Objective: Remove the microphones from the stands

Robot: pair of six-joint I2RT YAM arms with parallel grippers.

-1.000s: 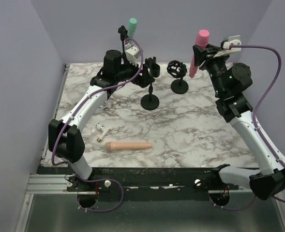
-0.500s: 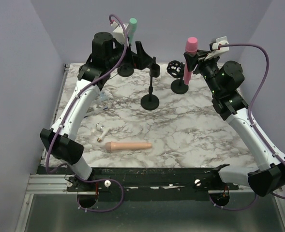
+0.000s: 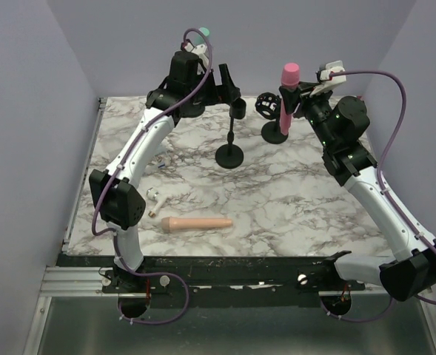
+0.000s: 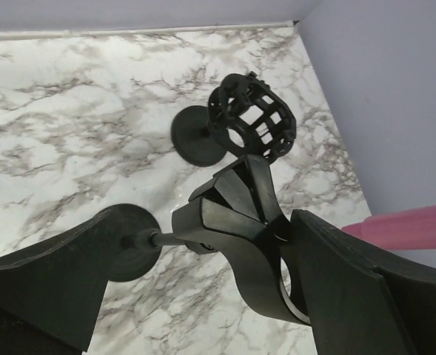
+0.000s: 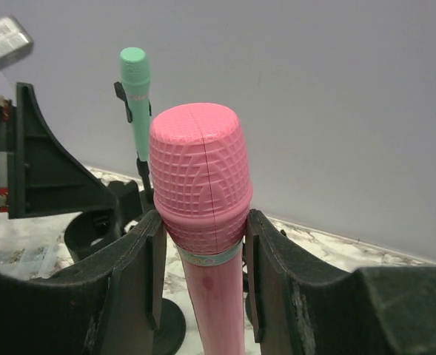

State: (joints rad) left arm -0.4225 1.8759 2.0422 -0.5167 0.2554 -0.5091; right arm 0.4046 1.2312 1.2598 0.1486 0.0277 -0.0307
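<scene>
A pink microphone point(image 3: 287, 95) point(image 5: 201, 185) stands upright, and my right gripper point(image 3: 292, 95) point(image 5: 201, 251) is shut on it just below its head. It hangs beside the black cage-holder stand point(image 3: 269, 111) point(image 4: 251, 122), outside the cage. My left gripper point(image 3: 227, 85) point(image 4: 210, 244) is open, its fingers either side of the clip point(image 4: 240, 214) of the middle stand point(image 3: 232, 137). A green microphone point(image 3: 203, 33) point(image 5: 135, 81) sits upright in a stand at the back, mostly hidden behind my left wrist in the top view.
A peach microphone point(image 3: 198, 223) lies loose on the marble table point(image 3: 292, 200) near the front. A small white object point(image 3: 156, 198) lies left of it. Purple walls close in the back and both sides.
My left gripper has turned at the middle stand's clip, staying open. My right gripper has carried the pink microphone a little left and lower.
</scene>
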